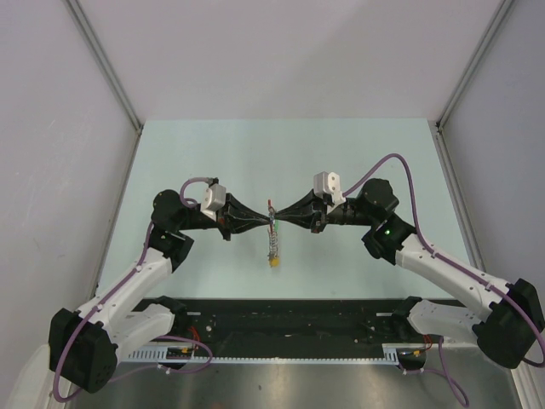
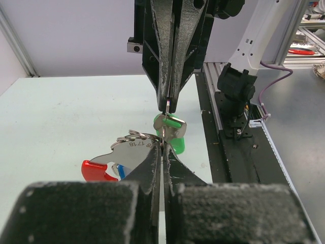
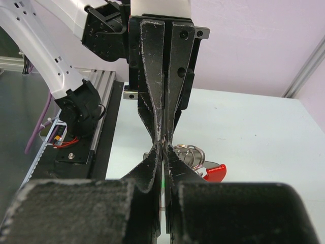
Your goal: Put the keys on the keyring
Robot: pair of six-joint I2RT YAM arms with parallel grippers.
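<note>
Centrally, 1 keyring (image 1: 272, 243) is pinched over the tabletop (image 1: 213, 162) by 2 closed tools meeting tip to tip, left tool (image 1: 266, 223) and right tool (image 1: 280, 220); 1 green key (image 2: 172, 133) is seen at the tips.

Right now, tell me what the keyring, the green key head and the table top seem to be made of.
The keyring: metal, most likely steel; silvery, shiny, stamped digits, coiled split ring. Its red segment: glossy, with highlights; painted metal or plastic, unclear. The green key head: smooth, evenly coloured, probably plastic. The table top: pale green, matte, barely reflective; likely laminate or painted board.
</note>
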